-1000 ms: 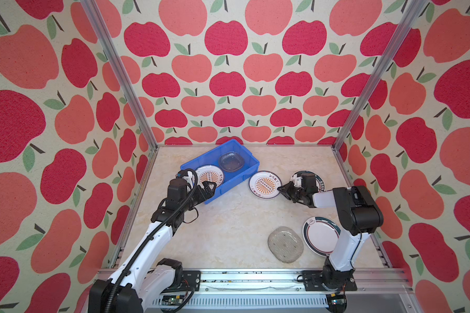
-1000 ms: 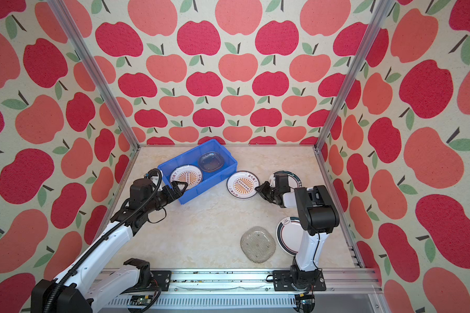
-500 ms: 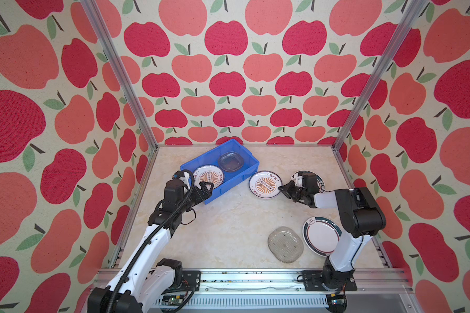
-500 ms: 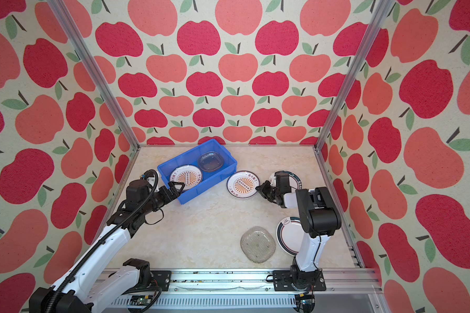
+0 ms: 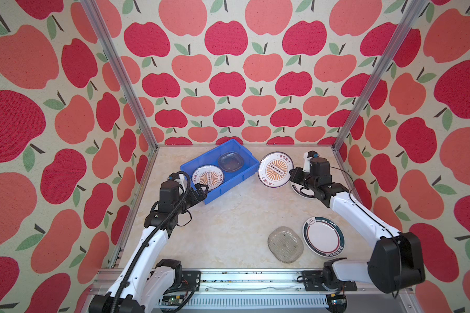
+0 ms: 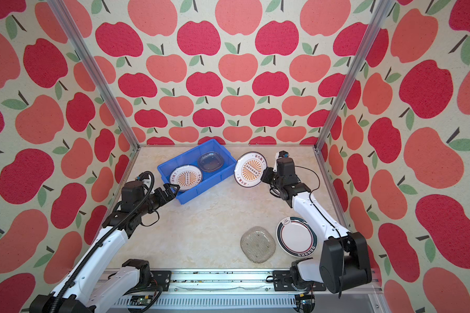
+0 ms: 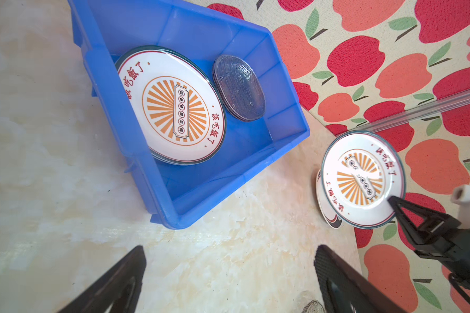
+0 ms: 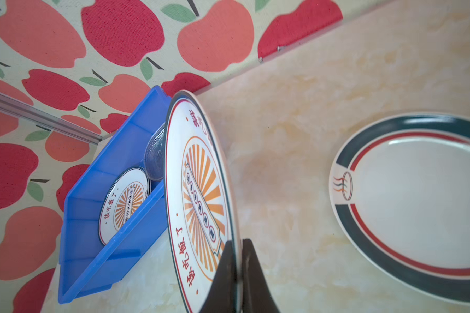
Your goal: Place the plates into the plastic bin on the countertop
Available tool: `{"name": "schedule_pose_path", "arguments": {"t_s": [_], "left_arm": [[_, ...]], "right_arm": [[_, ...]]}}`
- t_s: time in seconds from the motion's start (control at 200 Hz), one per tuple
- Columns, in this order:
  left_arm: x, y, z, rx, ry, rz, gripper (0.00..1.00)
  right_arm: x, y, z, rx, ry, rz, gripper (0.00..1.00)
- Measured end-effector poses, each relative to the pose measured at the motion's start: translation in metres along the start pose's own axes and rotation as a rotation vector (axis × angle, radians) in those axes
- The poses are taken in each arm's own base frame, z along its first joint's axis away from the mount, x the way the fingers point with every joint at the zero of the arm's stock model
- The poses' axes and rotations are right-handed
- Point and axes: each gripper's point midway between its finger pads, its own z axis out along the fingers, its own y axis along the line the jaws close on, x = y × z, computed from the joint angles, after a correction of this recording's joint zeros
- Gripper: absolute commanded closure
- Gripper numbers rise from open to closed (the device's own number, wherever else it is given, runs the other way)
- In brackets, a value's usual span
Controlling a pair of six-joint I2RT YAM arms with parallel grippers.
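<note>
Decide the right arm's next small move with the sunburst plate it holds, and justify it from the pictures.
Probably swing the right tool toward the blue bin. It is shut on the rim of the held sunburst plate, which hangs tilted above the countertop beside the bin, not yet over it; another sunburst plate lies inside.
</note>
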Motion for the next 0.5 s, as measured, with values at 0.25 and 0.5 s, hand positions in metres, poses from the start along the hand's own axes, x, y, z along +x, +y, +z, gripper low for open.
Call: {"name": "schedule_pose_path", "arguments": {"t_s": [0.25, 0.5], "left_arm": [[-0.005, -0.001, -0.007, 0.005, -0.020, -0.002, 0.01], [-0.006, -0.003, -0.010, 0.020, -0.025, -0.005, 0.01]], "right_arm": [[-0.048, 0.076, -0.005, -0.050, -0.103, -0.202, 1.00], [-0.042, 0.134, 0.048, -0.137, -0.072, -0.281, 1.00]]}}
